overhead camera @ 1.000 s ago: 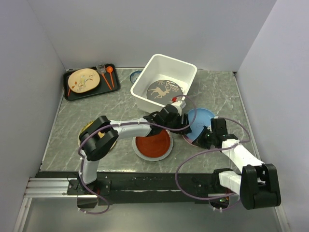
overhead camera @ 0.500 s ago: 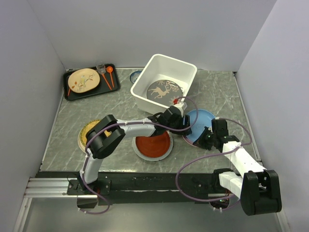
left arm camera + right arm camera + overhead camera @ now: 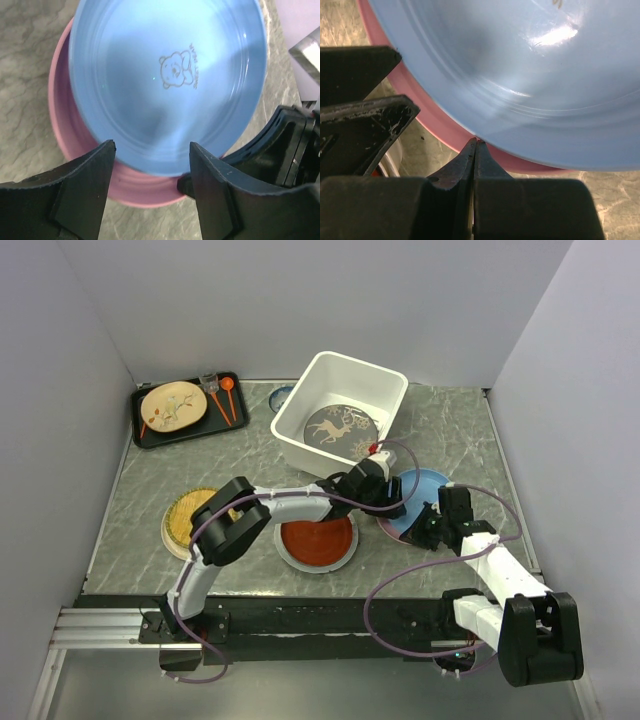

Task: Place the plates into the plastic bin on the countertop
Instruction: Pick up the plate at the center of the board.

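Note:
A light blue plate (image 3: 418, 490) lies on a pink plate (image 3: 85, 167) at the right of the countertop (image 3: 140, 485); its near rim is tipped up off the pink one. My right gripper (image 3: 475, 142) is shut, its tip wedged under that rim. My left gripper (image 3: 152, 146) is open, and the blue plate's (image 3: 165, 70) edge sits between its fingers. The plastic bin (image 3: 385, 388) holds the grey reindeer plate (image 3: 340, 428). A red plate (image 3: 316, 540) and a woven yellow plate (image 3: 186, 515) lie near the front.
A black tray (image 3: 150, 430) at the back left carries a cream twig-pattern plate (image 3: 172, 405) and orange utensils. A small dark-blue-rimmed dish (image 3: 281, 397) sits left of the bin. The two grippers are almost touching beside the blue plate.
My left gripper has slid right, a little further in over the blue plate's rim. The right gripper has stayed at the plate's edge.

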You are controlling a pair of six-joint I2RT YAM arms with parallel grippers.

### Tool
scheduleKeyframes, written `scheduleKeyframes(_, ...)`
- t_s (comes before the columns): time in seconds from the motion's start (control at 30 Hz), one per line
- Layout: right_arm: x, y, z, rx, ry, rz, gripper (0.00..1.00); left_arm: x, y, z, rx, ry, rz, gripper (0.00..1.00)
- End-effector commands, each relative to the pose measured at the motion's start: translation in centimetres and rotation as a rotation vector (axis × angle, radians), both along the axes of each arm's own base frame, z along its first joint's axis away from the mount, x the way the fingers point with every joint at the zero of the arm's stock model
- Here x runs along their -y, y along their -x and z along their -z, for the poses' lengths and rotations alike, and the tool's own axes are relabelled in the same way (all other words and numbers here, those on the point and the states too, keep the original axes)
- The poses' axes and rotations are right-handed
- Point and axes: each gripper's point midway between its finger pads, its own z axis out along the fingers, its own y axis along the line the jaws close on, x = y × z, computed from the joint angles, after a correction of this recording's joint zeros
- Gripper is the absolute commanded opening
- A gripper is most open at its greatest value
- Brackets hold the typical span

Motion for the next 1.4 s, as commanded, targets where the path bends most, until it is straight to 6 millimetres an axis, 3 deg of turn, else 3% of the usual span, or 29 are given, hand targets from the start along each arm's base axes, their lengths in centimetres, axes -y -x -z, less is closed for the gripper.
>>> scheduleKeyframes(0.0, -0.1, 0.4, 0.0, 0.002, 0.000, -0.010, 0.00, 0.2, -0.4, 2.1, -0.060, -0.032, -0.018, 0.66)
scheduleKeyframes(0.2, -0.2, 0.4, -0.1, 0.006, -0.006, -0.010, 0.00, -1.4, -0.8, 3.7, -0.064, -0.118, -0.075, 0.66)
scheduleKeyframes(0.4, -0.2, 0.4, -0.1, 0.013, -0.004, -0.011, 0.00, -2.0, -0.5, 1.9, -0.039, -0.081, -0.072, 0.67)
scheduleKeyframes(0.43, -0.2, 0.4, -0.1, 0.011, -0.007, -0.012, 0.00, -1.8, -0.6, 0.6, -0.020, -0.048, -0.071, 0.67)
scheduleKeyframes(0.53, -0.3, 0.4, -0.1, 0.011, -0.007, -0.014, 0.00, -2.1, -0.3, -1.0, 0.000, -0.011, -0.074, 0.68)
scheduleKeyframes(0.67, -0.3, 0.4, -0.1, 0.012, -0.008, -0.013, 0.00, -2.6, -0.4, -1.3, 0.007, -0.026, -0.087, 0.68)
scheduleKeyframes(0.97, -0.4, 0.3, -0.2, 0.018, -0.011, -0.016, 0.00, -2.5, -0.5, 0.0, -0.001, -0.071, -0.090, 0.69)
scheduleKeyframes(1.0, -0.3, 0.4, -0.2, 0.015, -0.011, -0.016, 0.00, -2.4, -0.3, 1.2, -0.017, -0.095, -0.084, 0.68)
scheduleKeyframes(1.07, -0.3, 0.4, -0.2, 0.016, -0.010, -0.018, 0.00, -1.7, -0.5, 1.3, -0.016, -0.093, -0.079, 0.68)
scheduleKeyframes(1.1, -0.4, 0.4, -0.2, 0.016, -0.012, -0.018, 0.00, -1.8, 0.0, 2.6, -0.035, -0.127, -0.072, 0.68)
scheduleKeyframes(1.37, -0.4, 0.4, -0.2, 0.021, -0.017, -0.020, 0.00, -1.3, 0.3, 4.8, -0.081, -0.153, -0.068, 0.65)
